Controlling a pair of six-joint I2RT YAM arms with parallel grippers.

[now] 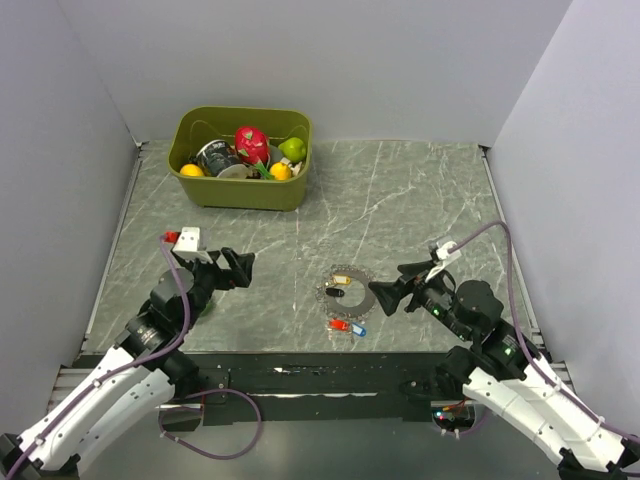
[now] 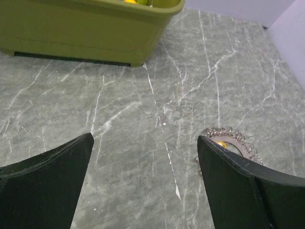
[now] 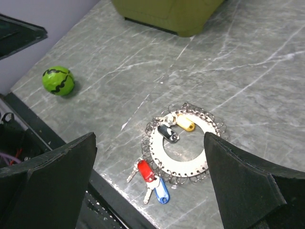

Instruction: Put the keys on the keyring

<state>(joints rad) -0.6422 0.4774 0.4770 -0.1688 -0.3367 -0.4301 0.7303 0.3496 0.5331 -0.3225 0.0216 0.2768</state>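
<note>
Either side of the keyring (image 1: 346, 290), left pincer (image 1: 245, 267) and right pincer (image 1: 388, 285) hover, jaws apart.

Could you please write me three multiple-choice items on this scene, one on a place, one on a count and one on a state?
1. Where does the green bin stand?
A. back left
B. near right
C. between the arms

2. How many coloured key tags lie on or beside the keyring?
A. two
B. four
C. six

3. How are the left gripper and the right gripper?
A. both open and empty
B. both shut
C. one holds a key

Answers:
1 A: the top view shows it at the back left.
2 B: there are a black tag, a yellow tag, a red tag and a blue tag.
3 A: each wrist view shows a wide gap between the fingers.
</note>
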